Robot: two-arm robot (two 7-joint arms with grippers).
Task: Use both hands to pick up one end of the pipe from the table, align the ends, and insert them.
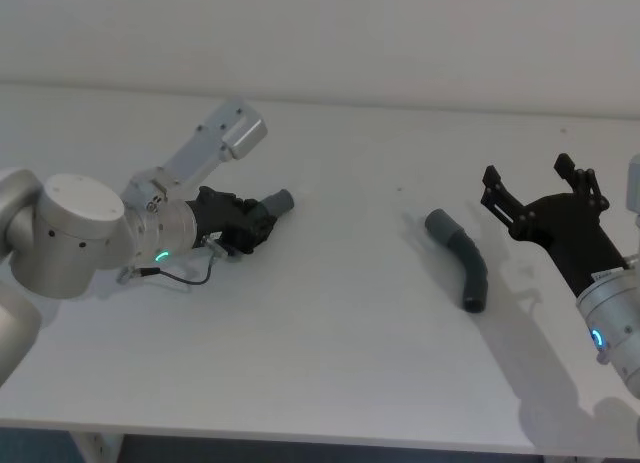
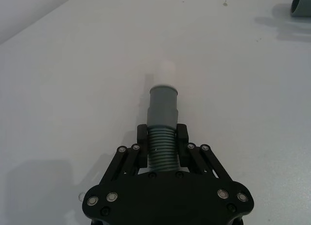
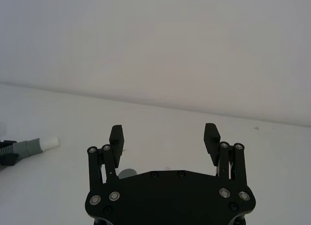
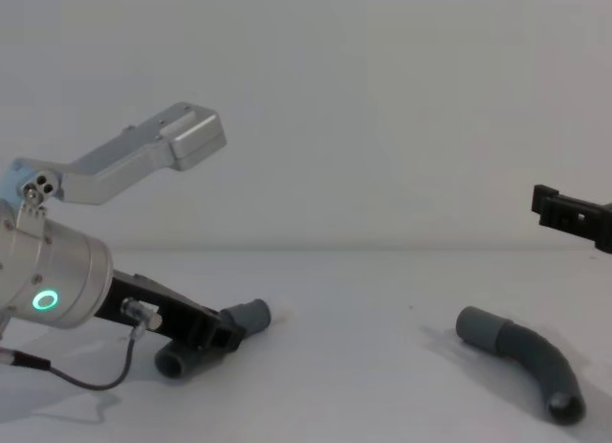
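Ribbed hose piece [image 2: 160, 152] sat clamped in the left pincer [image 2: 162, 137] at the tabletop's [image 1: 340, 323] left, cuff [image 2: 163, 103] pointing right. The second hose piece [image 1: 462, 255] lay ungrasped beside the wide-spread right pincer [image 1: 528, 178]; grasping it seemed next.

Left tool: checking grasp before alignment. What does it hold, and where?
Left tool grips a hose by its ribs, behind the cuff. Right tool: open, empty.
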